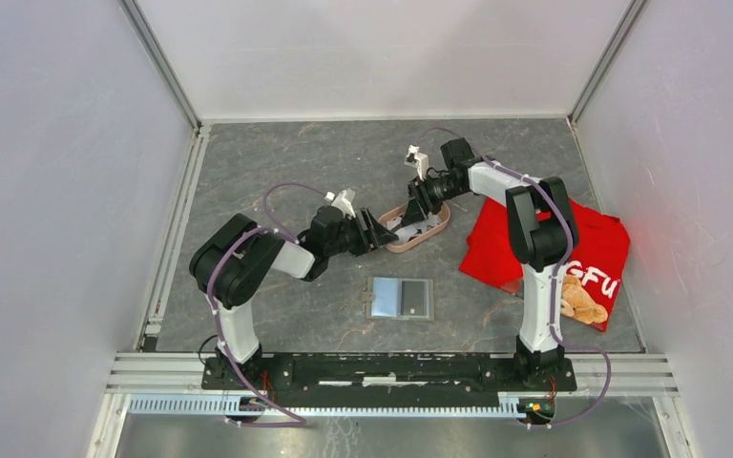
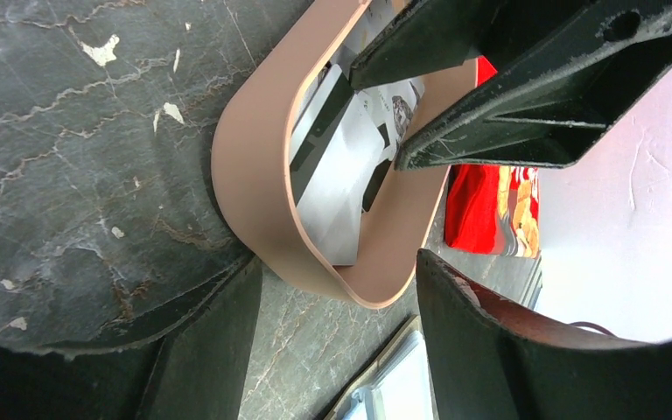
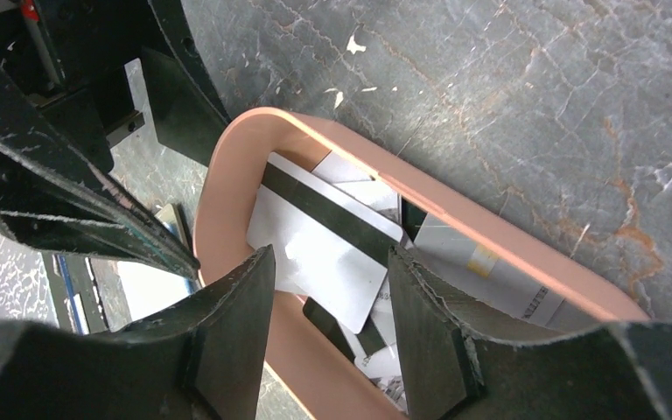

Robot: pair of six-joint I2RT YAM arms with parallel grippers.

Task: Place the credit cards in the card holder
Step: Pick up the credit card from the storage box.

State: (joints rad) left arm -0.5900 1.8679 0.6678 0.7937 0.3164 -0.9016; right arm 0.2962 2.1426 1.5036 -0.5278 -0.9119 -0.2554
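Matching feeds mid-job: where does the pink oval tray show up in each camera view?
Top external: pink tray at mid-table, just beyond the card holder.
Left wrist: tray at upper centre, its rounded end nearest the camera.
Right wrist: tray in the centre, running diagonally to the lower right.
Shared landmark: the white card with a dark stripe lying in it, clear in both wrist views.

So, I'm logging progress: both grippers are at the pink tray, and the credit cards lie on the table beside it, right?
Not quite. The credit cards lie inside the pink tray, within its rim, not on the table beside it; the right wrist view shows this. The left gripper and right gripper are indeed both at the tray.
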